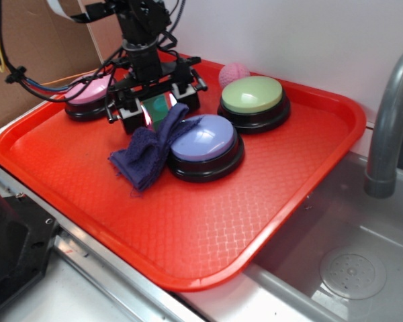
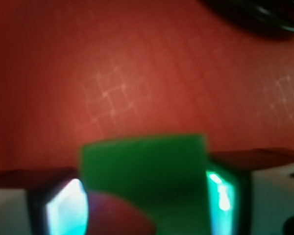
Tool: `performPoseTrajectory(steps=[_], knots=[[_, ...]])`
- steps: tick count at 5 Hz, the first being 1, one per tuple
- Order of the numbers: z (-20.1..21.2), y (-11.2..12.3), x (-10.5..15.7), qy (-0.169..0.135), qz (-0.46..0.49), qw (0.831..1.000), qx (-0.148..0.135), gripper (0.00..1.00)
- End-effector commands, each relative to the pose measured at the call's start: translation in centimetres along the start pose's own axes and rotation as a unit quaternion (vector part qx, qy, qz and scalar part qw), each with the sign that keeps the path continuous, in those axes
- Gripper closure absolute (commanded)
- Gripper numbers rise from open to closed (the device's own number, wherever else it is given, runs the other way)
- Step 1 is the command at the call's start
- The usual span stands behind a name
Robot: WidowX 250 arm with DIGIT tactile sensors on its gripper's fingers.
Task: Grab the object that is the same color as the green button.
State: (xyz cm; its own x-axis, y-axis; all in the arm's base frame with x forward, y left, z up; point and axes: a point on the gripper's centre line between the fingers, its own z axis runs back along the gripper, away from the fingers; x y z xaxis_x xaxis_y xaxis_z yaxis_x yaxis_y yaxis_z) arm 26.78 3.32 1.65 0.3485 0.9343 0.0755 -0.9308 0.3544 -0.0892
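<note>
The gripper (image 1: 158, 109) had its jaws closed on the green block (image 2: 144, 176), beside the purple cloth (image 1: 148, 155).

arm — reaching straight down | hand (image 1: 160, 110) — fingers (image 2: 63, 208) closed on green block (image 2: 144, 178)

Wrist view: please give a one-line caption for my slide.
Green block sits between the hand's two fingers, low over the red tray.
</note>
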Motion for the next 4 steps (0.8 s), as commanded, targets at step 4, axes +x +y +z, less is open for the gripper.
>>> performPoseTrajectory(steps=[4], knots=[[10.0, 2.0, 1.4, 0.013, -0.271, 0.962, -0.001, 1.0]])
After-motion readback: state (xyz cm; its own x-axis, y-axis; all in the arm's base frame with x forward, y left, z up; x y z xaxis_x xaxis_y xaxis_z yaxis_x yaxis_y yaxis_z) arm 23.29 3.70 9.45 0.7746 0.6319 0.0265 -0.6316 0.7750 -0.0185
